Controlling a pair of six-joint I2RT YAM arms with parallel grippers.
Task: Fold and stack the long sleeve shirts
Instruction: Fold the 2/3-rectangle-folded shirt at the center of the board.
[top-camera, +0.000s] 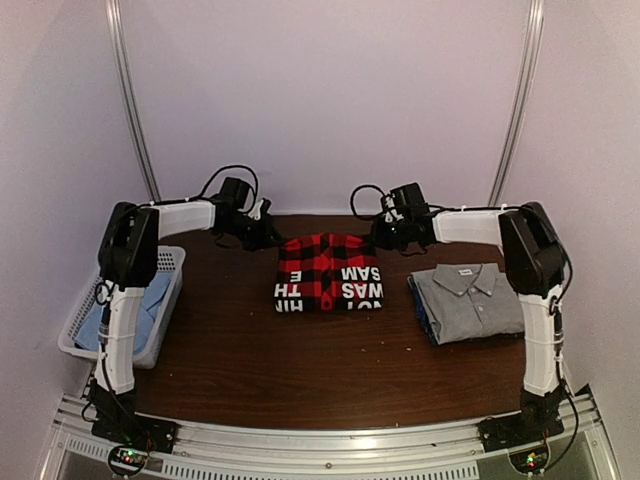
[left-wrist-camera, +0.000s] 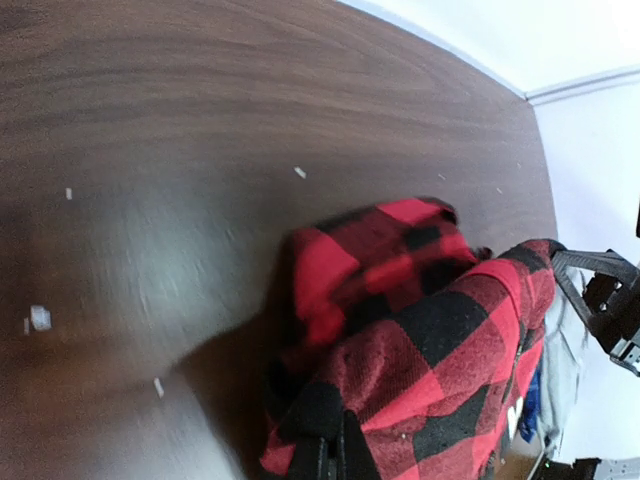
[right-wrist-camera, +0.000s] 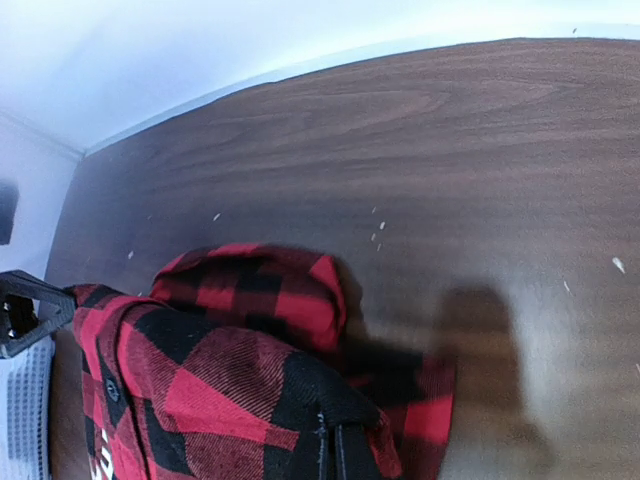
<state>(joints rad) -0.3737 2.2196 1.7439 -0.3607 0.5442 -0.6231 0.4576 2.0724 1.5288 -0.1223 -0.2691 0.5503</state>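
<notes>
Flannel | far corners pinched in left jaws and right jaws | both clenched on cloth

The left arm and right arm share white links, bulky black joint housings, black wrists and looping black cables.

White basket — left edge, dark table.
</notes>
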